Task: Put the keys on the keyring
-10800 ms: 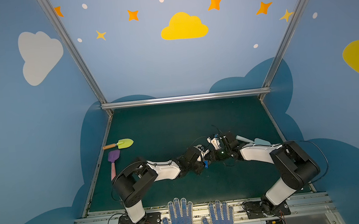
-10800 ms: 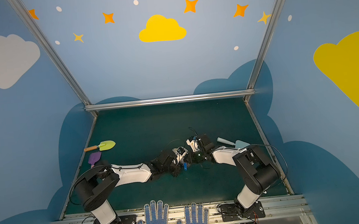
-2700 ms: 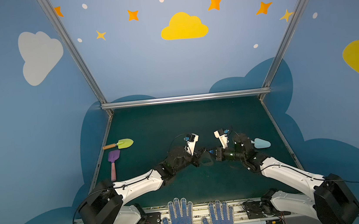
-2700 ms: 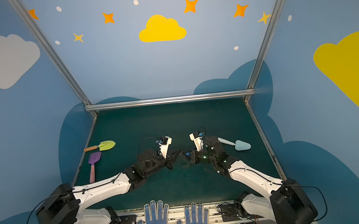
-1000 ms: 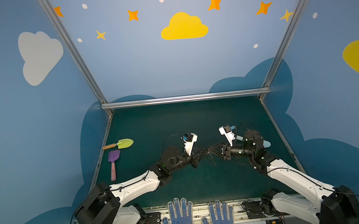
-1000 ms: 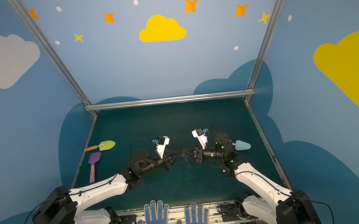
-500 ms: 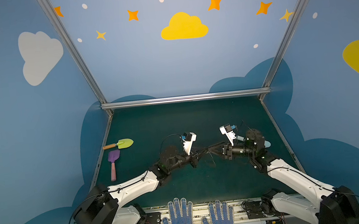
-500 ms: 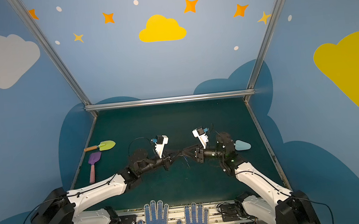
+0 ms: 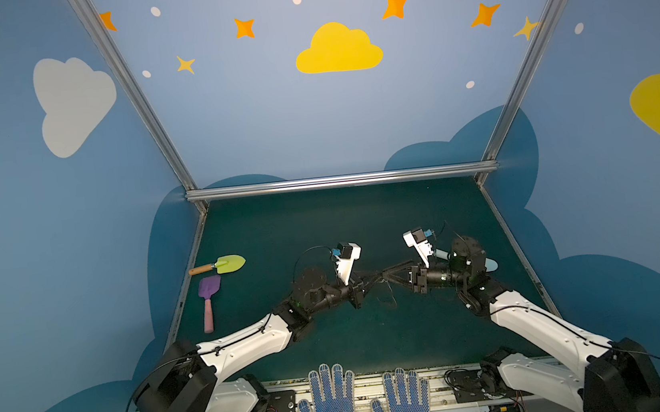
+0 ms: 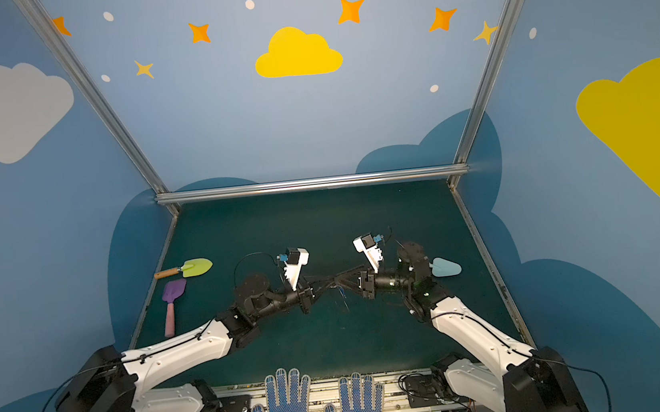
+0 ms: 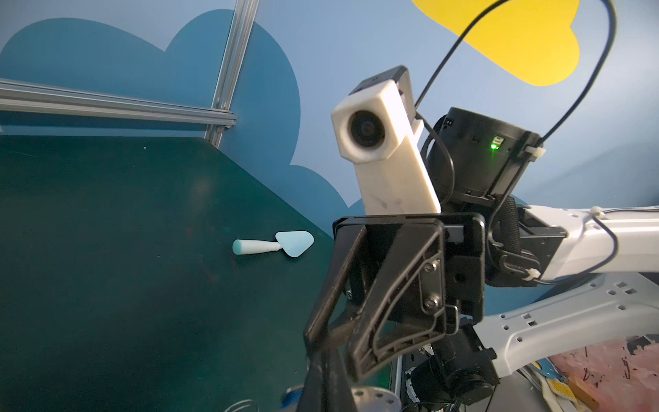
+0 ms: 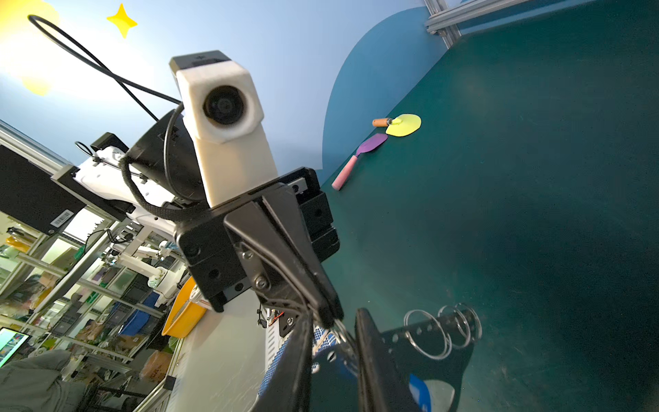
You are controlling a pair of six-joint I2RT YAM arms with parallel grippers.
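Dark green matting covers the table [image 9: 322,224]. Over it the left arm [image 9: 251,345] and the right arm [image 9: 541,327], white and black, reach in from the near corners and meet above the middle. At the near edge, between the arm bases, two blue-dotted gloves [image 9: 333,407] lie flat side by side. Three toy spades lie on the mat: a purple one [image 9: 209,299] and a yellow-green one [image 9: 226,264] close together by the left side, and a pale blue one [image 10: 445,266] by the right side, behind the right wrist. The left gripper [image 10: 330,284] has its jaws pressed together; a little wire loop shows at their tip, but whether it is pinched I cannot tell. The right gripper [image 9: 389,278] faces it tip to tip, jaws a little apart, and the keyring [image 12: 396,347] sits across them, off the table; if they press on it I cannot tell. The keys [image 12: 429,390] show only as a blue-and-white tag just beside the plate, opposite to its wire rings [image 12: 444,337].
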